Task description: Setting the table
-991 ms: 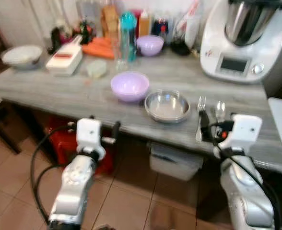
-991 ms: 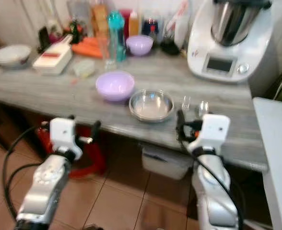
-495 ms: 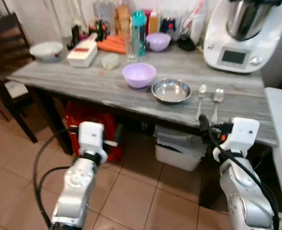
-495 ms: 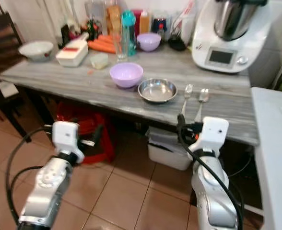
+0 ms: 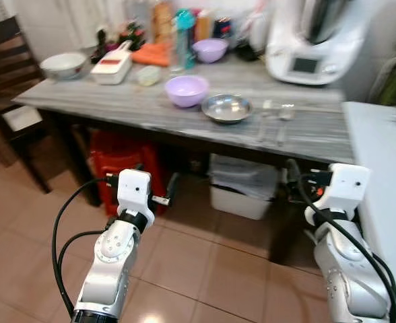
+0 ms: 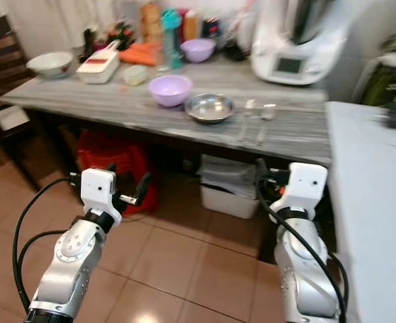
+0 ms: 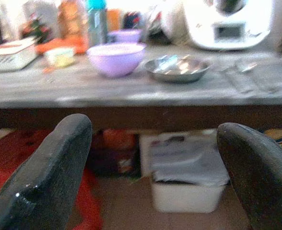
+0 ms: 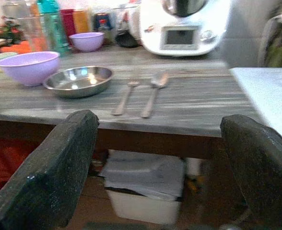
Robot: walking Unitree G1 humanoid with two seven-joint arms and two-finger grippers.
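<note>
— What are the fingers doing?

— On both wrist cameras I see them spread wide with nothing between them. The left gripper (image 7: 155, 177) and the right gripper (image 8: 162, 172) are both released, held out in front of the grey wooden table (image 5: 151, 114), higher than its top and over the tiled floor (image 5: 205, 262).

— And the tableware?

— On the table, well apart from both grippers. A steel dish (image 8: 78, 80) sits near the front edge, with a lilac bowl (image 8: 28, 66) just beside it towards my left. On the dish's other side a fork (image 8: 124, 98) and a spoon (image 8: 153, 93) lie side by side, handles towards me (they're blurred in the head views, clearer from the right wrist).

— Anything further back?

— A second, smaller lilac bowl (image 8: 86, 40), bottles (image 5: 184, 30) and a white kitchen machine (image 5: 312, 44) along the wall. A white bowl (image 5: 62, 64) stands at the far left end, next to a white box with a red top (image 5: 112, 65).

— Under the table?

— A white bin (image 5: 242, 192) and something red (image 5: 117, 168); I can't tell what it is.
</note>
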